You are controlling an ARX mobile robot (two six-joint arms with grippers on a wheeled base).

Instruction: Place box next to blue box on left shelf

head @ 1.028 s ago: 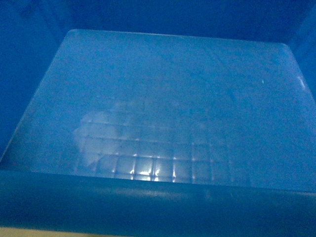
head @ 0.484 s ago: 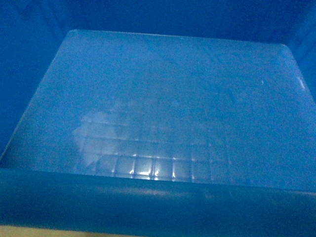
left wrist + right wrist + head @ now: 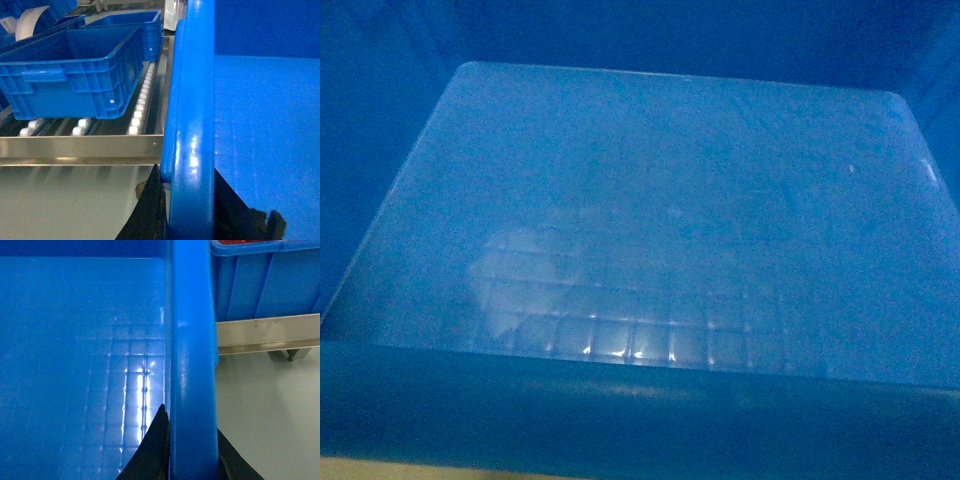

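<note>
The box, an open blue crate with a glossy gridded floor, fills the head view. Its left rim runs up the left wrist view, and my left gripper is shut on it, one black finger on each side. My right gripper is shut on the right rim in the same way. The blue box stands on the white rollers of the left shelf, to the left of the held box and apart from it.
A second blue crate sits further back on the roller shelf. On the right, another blue crate rests on a metal shelf rail. Grey floor lies below both shelves.
The box has barely shifted in the head view; only the glare on its floor has moved slightly. Both grippers keep their hold.
</note>
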